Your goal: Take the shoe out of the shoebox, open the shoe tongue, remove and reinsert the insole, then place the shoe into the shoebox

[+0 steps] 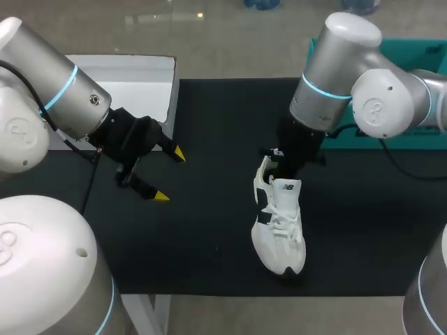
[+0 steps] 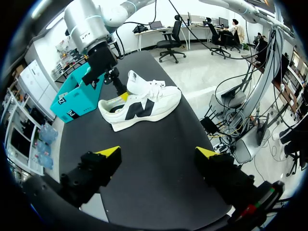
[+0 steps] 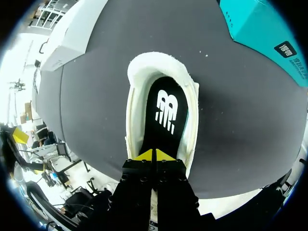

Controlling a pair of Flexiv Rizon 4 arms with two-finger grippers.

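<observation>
The shoe (image 1: 279,230) stands on its sole on the black mat (image 1: 209,230), outside both boxes, right of the middle, with its toe pointing at the near edge and lying close to it. The right gripper (image 3: 154,155) reaches down into the shoe's opening. Its yellow tips are pressed together on the near end of the black insole (image 3: 163,113), but they do not pinch that end yet. The left gripper (image 1: 170,176) hangs over the mat well apart from the shoe, its fingers spread wide and holding nothing. The main risk, as I judge it, is that nothing pins the shoe down. If the insole grips inside the shoe, a pull could lift or drag the whole shoe instead of freeing the insole. The toe is so near the edge that a shove that way could tip the shoe off the table. There is no hold on the insole yet, and a narrow one at its very end may let it slip out, or buckle and fold if it is pushed back in at an angle. The mat is dark, flat and dull-looking and covers most of the table. A broad stretch of it lies between the left gripper and the shoe. A teal shoebox (image 2: 72,98) sits at the far right, behind the right arm. A white box (image 1: 133,91) sits at the far left corner, just past the mat.
</observation>
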